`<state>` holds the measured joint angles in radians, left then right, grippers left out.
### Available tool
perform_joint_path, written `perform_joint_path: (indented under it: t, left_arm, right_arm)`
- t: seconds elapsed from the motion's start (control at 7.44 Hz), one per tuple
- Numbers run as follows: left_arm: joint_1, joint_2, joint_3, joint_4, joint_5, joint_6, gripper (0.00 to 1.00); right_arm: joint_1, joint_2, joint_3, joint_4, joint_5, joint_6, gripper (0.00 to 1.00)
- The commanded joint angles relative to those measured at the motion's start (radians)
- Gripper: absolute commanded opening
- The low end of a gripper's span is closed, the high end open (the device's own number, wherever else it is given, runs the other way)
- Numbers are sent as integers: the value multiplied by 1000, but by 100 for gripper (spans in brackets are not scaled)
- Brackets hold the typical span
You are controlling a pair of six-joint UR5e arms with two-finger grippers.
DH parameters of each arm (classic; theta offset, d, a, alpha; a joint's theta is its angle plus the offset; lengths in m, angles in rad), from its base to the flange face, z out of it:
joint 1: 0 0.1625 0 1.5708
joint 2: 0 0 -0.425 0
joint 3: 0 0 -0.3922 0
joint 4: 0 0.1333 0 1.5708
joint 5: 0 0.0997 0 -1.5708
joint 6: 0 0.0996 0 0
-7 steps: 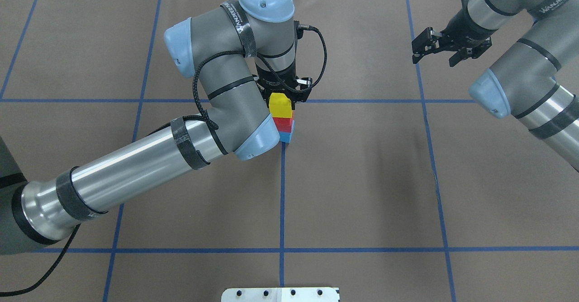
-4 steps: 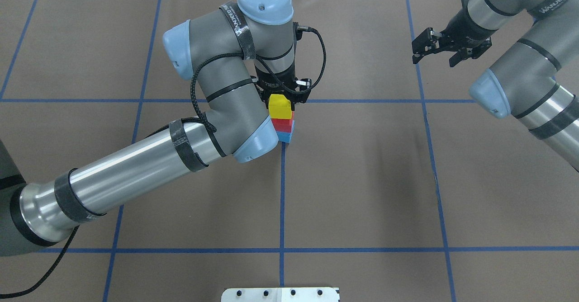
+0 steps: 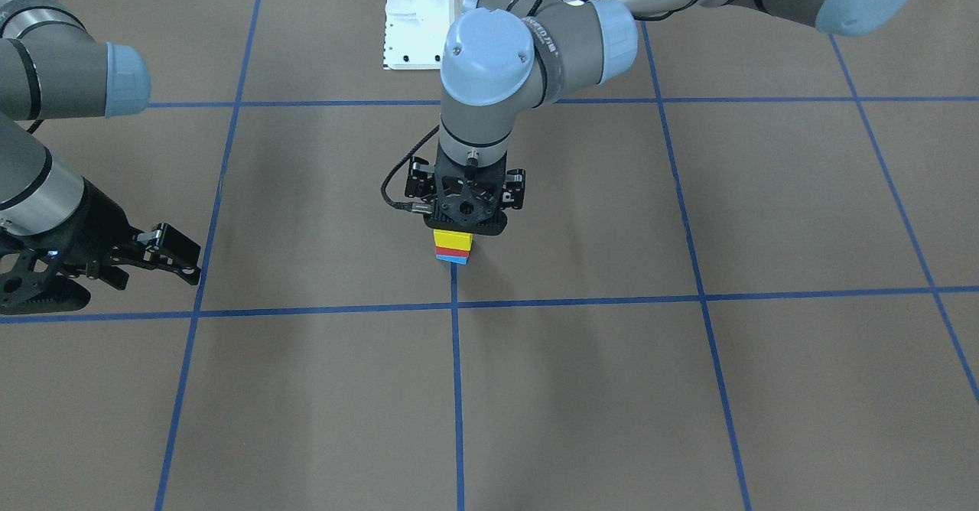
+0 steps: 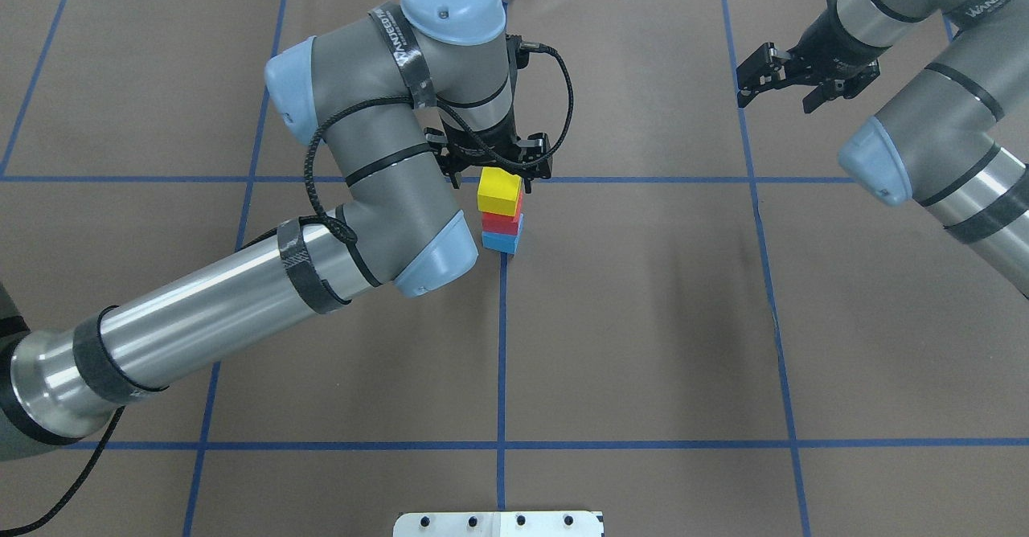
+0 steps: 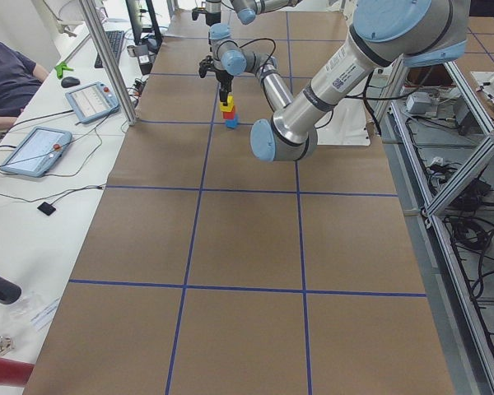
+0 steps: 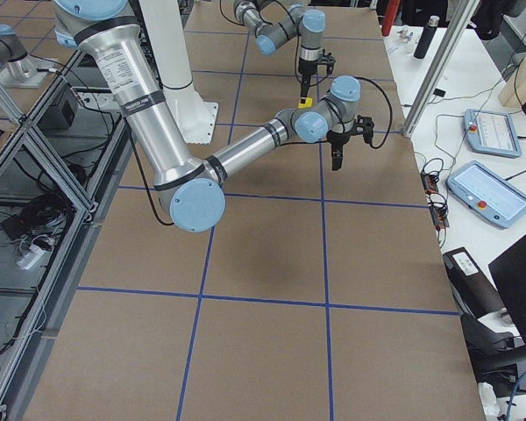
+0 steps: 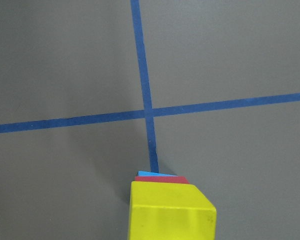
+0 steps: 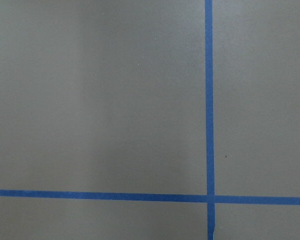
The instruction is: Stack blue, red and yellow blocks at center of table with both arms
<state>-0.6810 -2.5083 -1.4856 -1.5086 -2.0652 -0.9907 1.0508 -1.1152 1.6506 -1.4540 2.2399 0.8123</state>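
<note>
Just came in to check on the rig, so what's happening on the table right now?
The small yellow cube sits atop the red cube, which rests on the light blue cube, a three-high stack by a tape crossing on the brown table. The left gripper hovers over the yellow cube with jaws spread, not gripping it. The right gripper hangs open off to the side, holding nothing.

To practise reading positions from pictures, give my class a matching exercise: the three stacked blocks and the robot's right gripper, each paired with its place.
Column 1
1 yellow block
2 red block
3 blue block
4 right gripper

Column 2
A lowest, on the table
B apart from the blocks, open
C topmost
D between the other two blocks

Pairs: 1-C, 2-D, 3-A, 4-B
</note>
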Motion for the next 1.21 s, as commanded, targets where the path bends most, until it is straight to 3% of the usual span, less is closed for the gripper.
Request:
perform_joint_path:
  t: [0.0,0.13,0.4,0.54,0.67,0.81,0.94,1.07]
  left_arm:
    - [-104,203,-195,2,5,137,100]
    - [-185,326,-262,2,2,300,100]
    - [-344,490,-286,-8,-12,551,100]
    - [-436,570,-276,-16,-9,693,100]
    - [-597,630,-260,-15,-16,880,100]
    - [-708,653,-187,-13,-100,1102,100]
    - [-814,655,-100,-15,-177,1203,100]
    - [-894,713,-79,-27,-232,1307,100]
  right_arm:
    - [2,-8,-6,15,-8,-16,99]
    - [49,3,9,17,1,-24,99]
    - [109,55,76,4,36,-27,99]
    - [118,2,90,3,50,-39,99]
    - [120,-140,133,12,50,-148,99]
    - [180,-252,155,14,52,-321,99]
    - [255,-332,147,11,56,-446,99]
    - [312,-439,147,11,58,-531,99]
